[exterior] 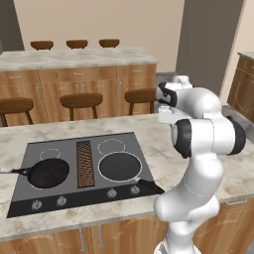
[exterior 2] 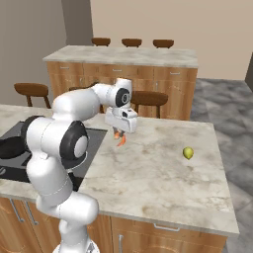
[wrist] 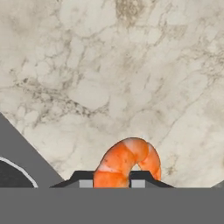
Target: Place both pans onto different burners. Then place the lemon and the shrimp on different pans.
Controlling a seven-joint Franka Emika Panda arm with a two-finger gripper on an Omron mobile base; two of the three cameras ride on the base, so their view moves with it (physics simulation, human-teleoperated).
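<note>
Marble counter (exterior 2: pixel 163 183) bears no legible writing; pincer (wrist: pixel 112 183) is clamped on the shrimp (wrist: pixel 129 159).

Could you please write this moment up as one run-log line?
pans: both on burners | gripper: jaws shut on shrimp, above counter | lemon: on counter

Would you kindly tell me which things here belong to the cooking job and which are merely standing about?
Job: two pans, left pan and right pan, on cooktop burners; shrimp gripped in the tool; lemon on the counter.
Bystanders: bar stools; far island counter.
</note>
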